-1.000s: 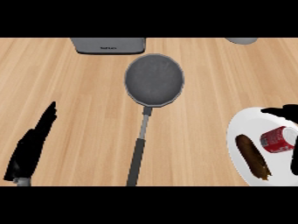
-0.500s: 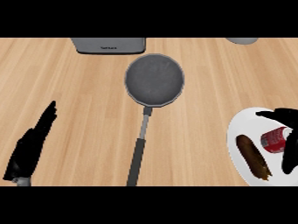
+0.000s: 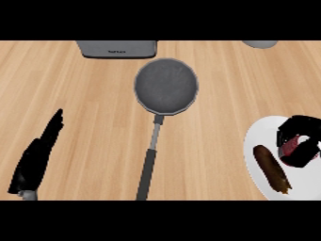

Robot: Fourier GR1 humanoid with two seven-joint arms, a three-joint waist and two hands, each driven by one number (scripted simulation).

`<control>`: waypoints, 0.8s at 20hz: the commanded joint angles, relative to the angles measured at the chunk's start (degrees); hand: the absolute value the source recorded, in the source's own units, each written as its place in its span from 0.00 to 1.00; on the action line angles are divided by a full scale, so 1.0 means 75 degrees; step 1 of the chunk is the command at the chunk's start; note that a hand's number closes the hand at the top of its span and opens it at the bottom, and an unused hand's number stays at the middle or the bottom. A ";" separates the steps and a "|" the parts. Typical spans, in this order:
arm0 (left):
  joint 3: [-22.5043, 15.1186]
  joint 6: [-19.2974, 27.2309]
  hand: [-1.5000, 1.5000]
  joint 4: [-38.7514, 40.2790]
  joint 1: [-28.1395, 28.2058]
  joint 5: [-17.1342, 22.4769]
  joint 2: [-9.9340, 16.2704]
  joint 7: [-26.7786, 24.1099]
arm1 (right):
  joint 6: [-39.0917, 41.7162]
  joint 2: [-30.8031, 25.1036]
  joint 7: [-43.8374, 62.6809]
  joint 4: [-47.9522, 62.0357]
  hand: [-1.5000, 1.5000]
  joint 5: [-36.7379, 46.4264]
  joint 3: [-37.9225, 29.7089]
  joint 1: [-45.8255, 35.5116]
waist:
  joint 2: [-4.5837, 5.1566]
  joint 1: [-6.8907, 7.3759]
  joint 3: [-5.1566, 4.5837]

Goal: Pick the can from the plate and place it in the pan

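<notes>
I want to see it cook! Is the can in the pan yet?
No. The can sits on the plate, the right hand curled round it. The pan holds nothing.

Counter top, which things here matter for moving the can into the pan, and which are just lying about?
For the job: can, plate, pan, right hand with fingers curled round the can.
Lying about: brown food on the plate, grey appliance, grey object at far edge, resting left hand.

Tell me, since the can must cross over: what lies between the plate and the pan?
In the head view, only bare wooden counter separates the white plate from the pan. The right hand curls around the red can on the plate.
</notes>
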 commanded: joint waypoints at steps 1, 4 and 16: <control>0.0105 -0.0201 0.50 0.0101 0.0148 0.0059 0.0016 -0.0330 | 0.0029 0.0241 -0.0148 -0.0159 1.00 -0.0063 -0.0204 0.0474 | 0.0013 -0.0025 0.0034; 0.0207 -0.0297 0.50 0.0138 0.0038 0.0081 0.0056 -0.0069 | 0.0128 0.0173 -0.0225 -0.0506 1.00 -0.0127 -0.0369 0.0851 | 0.0011 -0.0048 0.0034; 0.0081 -0.0126 0.50 0.0049 0.0064 -0.0083 -0.0173 -0.0238 | -0.4177 0.0800 0.0400 -0.0647 1.00 0.2428 -0.0177 -0.0497 | 0.0022 0.0042 0.0041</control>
